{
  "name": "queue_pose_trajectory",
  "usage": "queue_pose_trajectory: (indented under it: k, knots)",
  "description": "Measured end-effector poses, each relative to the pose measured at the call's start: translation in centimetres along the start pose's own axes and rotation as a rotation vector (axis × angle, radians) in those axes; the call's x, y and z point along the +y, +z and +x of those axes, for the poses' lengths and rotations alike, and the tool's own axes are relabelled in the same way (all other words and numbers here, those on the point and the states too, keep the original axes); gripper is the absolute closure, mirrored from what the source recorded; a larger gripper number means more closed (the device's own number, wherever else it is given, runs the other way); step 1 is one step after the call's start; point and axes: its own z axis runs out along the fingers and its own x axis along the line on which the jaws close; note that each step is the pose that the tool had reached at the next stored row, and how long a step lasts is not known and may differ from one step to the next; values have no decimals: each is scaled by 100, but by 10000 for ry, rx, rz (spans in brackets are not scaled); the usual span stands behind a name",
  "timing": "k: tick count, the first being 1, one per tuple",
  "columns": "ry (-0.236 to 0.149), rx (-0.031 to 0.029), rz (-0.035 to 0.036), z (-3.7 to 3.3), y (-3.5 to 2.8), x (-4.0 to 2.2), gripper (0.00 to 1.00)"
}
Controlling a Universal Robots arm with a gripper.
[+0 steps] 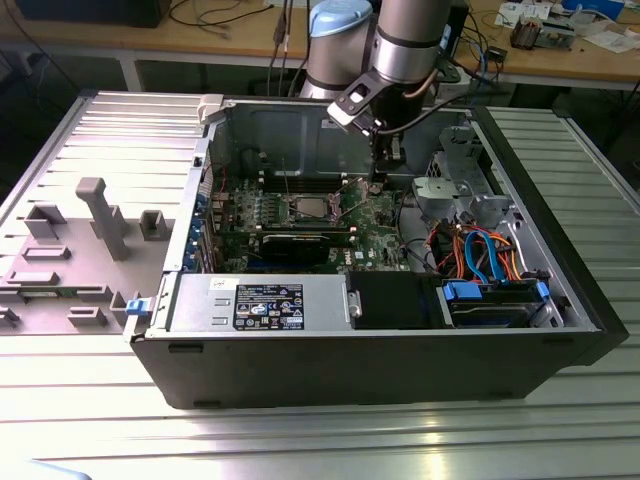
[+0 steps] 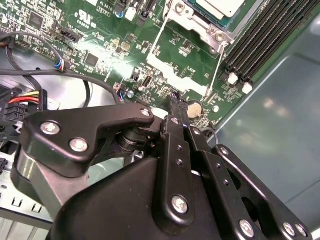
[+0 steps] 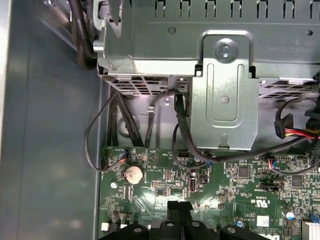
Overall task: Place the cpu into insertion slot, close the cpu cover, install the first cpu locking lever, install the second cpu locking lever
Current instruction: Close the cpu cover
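The cpu [image 1: 311, 208] [image 2: 220, 6], a flat square with a silver top, lies in the insertion slot on the green motherboard inside the open computer case. The silver frame of the cpu cover [image 2: 197, 22] is open, tilted up off it. Two thin wire locking levers [image 2: 158, 42] [image 2: 217, 67] stick out from the socket, raised off the board. My gripper [image 1: 381, 178] [image 2: 174, 100] [image 3: 180, 206] hangs just above the board at the exterior view's right of the socket, near a coin battery [image 3: 133, 173]. Its fingers are shut, with nothing seen between them.
A grey drive cage [image 1: 455, 190] [image 3: 225, 85] with dark cables stands close beside the gripper. Long memory slots [image 2: 260, 40] run along the socket. A black expansion card [image 1: 300, 245] and the power supply [image 1: 260, 303] lie toward the case front. Orange and blue cables [image 1: 480, 250] fill the exterior view's right.
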Motion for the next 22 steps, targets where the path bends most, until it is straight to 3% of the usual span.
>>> queue_pose_trajectory:
  k: [4, 10, 15, 22]
  knots:
    - [1, 1, 59, 0, 60, 14, 89]
    - [-3, 6, 57, -1, 150, 18, 89]
    - [-4, 11, 56, 0, 152, -26, 89]
    - [-3, 12, 57, 0, 152, -31, 89]
